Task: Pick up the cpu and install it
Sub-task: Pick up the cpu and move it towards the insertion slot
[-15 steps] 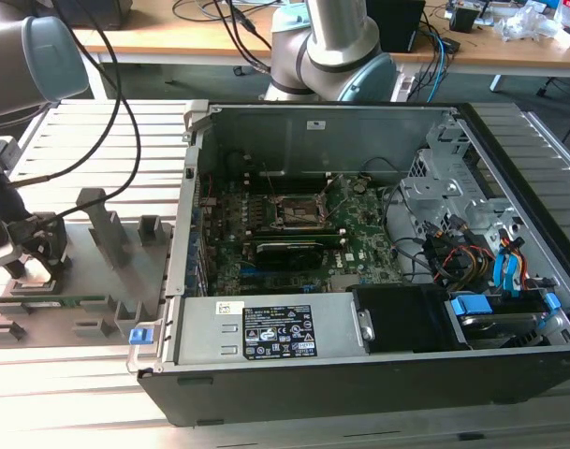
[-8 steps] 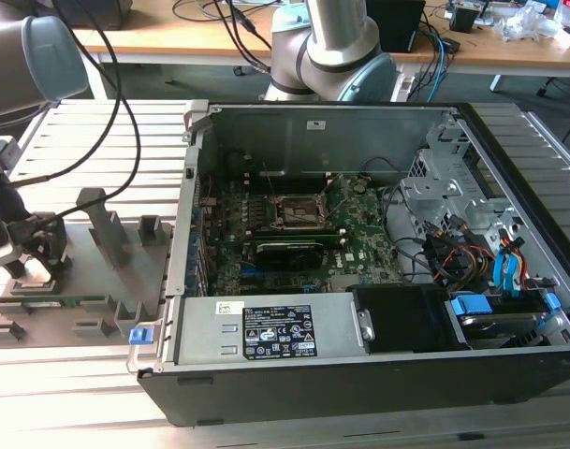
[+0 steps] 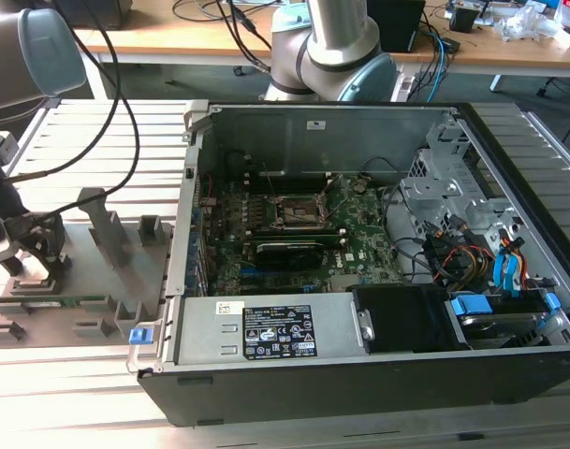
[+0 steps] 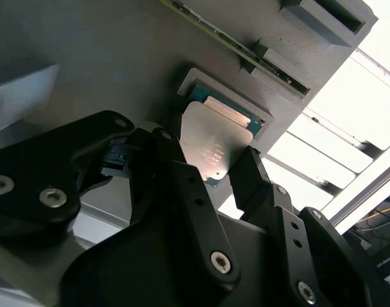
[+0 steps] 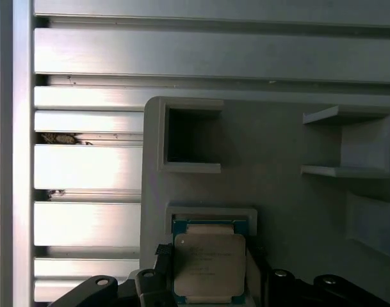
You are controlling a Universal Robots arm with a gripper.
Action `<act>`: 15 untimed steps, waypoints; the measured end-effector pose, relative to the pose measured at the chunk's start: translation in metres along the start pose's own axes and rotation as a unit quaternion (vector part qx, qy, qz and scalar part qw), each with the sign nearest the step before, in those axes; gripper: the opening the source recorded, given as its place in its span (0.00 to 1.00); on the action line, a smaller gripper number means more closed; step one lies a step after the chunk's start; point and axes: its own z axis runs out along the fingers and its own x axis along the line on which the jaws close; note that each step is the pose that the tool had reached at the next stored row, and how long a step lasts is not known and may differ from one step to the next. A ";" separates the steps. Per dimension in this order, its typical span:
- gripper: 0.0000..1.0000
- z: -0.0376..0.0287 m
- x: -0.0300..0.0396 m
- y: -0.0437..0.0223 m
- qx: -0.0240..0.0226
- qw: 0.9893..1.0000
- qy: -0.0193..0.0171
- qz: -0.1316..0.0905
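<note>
— What's the pincer (image 4: 211, 157) up to?
— It's closed in narrow on the cpu (image 5: 209, 267), with a black finger (image 4: 182, 185) against each side (snug, from where I stand). The chip lies flat, silver top up, in its shallow pocket on the grey holder tray (image 3: 107, 267).
— And around it?
— A thin green memory stick (image 4: 246, 52) sits in the tray's slots, near the pocket. The open computer case (image 3: 359, 365) is well apart, on the exterior view's right, and its metal-framed socket (image 3: 299, 213) is in the middle of the motherboard.
</note>
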 end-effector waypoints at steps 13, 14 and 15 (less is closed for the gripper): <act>0.54 -0.0149 -0.0004 -0.0003 0.000 1.000 0.000 0.000; 0.54 -0.0168 -0.0004 -0.0004 0.000 1.000 0.000 0.000; 0.54 -0.0179 -0.0004 -0.0004 0.000 1.000 0.000 0.000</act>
